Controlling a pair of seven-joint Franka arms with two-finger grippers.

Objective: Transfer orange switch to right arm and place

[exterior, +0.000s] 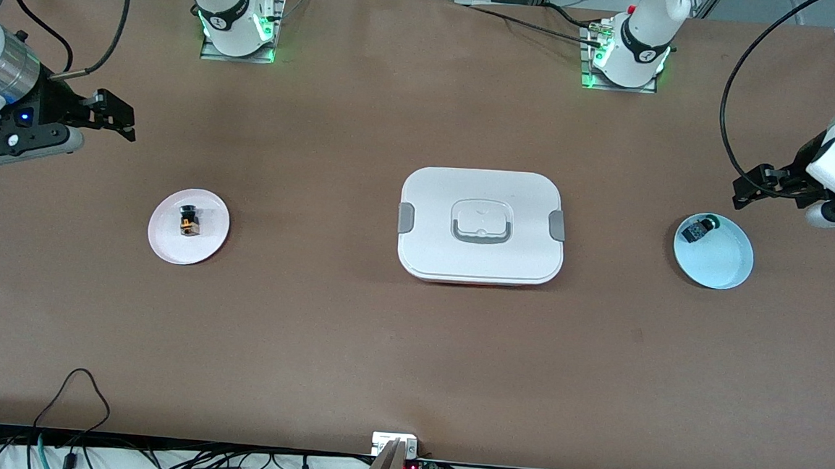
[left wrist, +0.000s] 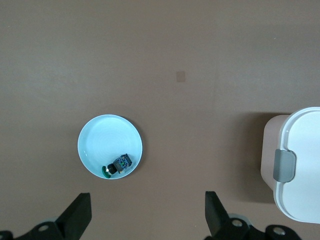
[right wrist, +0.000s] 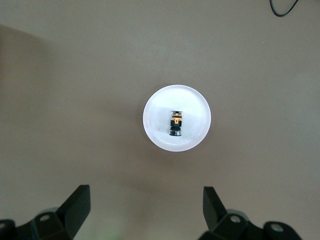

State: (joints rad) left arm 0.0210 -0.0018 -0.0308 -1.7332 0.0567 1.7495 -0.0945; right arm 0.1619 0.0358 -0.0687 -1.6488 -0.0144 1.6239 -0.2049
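Note:
The orange switch (exterior: 188, 221) lies on its side on a small pinkish-white plate (exterior: 170, 245) toward the right arm's end of the table. In the right wrist view the switch (right wrist: 176, 123) sits in the middle of that plate (right wrist: 155, 107). My right gripper (exterior: 116, 118) hangs open over bare table beside the plate, and its gripper (right wrist: 146, 210) holds nothing. My left gripper (exterior: 750, 189) hangs open and empty over bare table at the left arm's end, its gripper (left wrist: 147, 215) beside a light blue plate (left wrist: 100, 142).
The light blue plate (exterior: 724, 264) carries a black-grey part with a green cap (exterior: 700, 228), also seen as that part (left wrist: 117, 166) in the left wrist view. A white lidded box (exterior: 482, 225) with grey clasps stands at the table's middle, its edge (left wrist: 300, 170) showing too.

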